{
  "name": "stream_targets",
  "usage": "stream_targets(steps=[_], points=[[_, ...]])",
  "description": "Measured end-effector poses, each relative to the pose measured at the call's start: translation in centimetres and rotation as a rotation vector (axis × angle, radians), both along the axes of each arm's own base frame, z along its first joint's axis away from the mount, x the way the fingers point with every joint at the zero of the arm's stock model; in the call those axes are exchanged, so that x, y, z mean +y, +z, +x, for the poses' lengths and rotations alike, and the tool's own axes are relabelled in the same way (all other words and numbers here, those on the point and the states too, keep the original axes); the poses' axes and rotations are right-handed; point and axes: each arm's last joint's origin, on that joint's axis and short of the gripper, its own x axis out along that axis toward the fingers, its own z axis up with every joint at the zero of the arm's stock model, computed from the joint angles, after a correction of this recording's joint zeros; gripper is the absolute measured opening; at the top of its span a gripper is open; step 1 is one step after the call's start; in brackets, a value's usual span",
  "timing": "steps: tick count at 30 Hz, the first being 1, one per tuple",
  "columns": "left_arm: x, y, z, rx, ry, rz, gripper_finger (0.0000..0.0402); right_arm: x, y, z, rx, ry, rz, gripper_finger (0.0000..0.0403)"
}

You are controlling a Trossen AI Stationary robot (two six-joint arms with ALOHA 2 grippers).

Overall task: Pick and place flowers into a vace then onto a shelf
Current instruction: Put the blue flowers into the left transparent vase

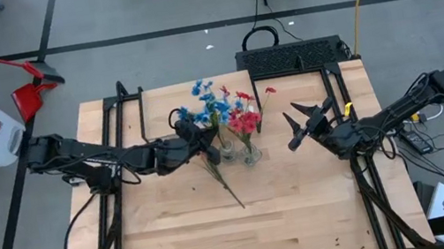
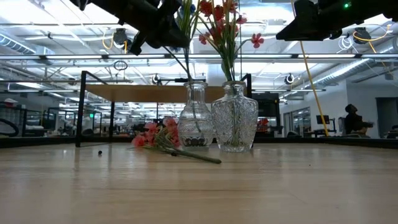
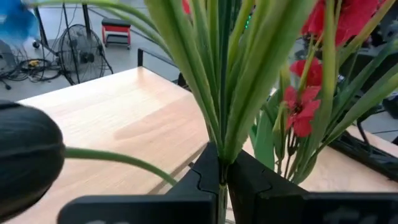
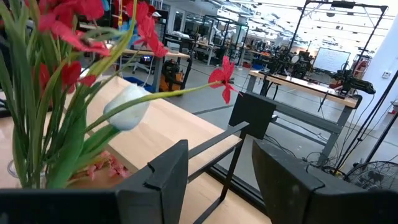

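From above I see my left claw over the middle of the bench, pinching the stems of the blue bunch just above the smaller vase; the red bunch stands in the second vase touching beside it, and the pink-red bunch lies flat on the bench just in front of the vases. My right claw hangs off to the right of the vases with its fingers spread and nothing in them. At bench level, the two glass vases stand side by side, the narrow one holding a thin stem and the broad cut-glass one holding the red blossoms, with the pink-red spray lying by the narrow vase's foot and the shelf standing behind them. My left claw grips stems up at the top of this view. Through the left wrist camera, the fingers are pressed tight on a bundle of green stems, red flowers close beside. Through the right wrist camera, the fingers stand well apart and empty, with the red bunch and its white bud near.
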Motion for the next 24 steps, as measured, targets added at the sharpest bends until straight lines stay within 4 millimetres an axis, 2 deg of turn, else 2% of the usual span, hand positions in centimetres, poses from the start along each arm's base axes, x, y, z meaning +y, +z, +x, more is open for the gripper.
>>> stream_targets(steps=[11, 18, 24], points=[[0.0, -1.5, 1.2, 0.01, -0.027, -0.016, 0.0049, 0.0, -0.1, 0.0, 0.01, 0.001, -0.004, 0.0169], [0.1, -2.0, 1.7, -0.058, -0.002, -0.116, 0.0054, 0.0, -0.1, 0.0, 0.009, 0.001, -0.003, 0.0169], [0.0, -2.2, 1.7, -0.052, 0.007, -0.115, 0.0109, 0.0, -0.1, 0.0, 0.01, 0.001, -0.003, 0.0169]])
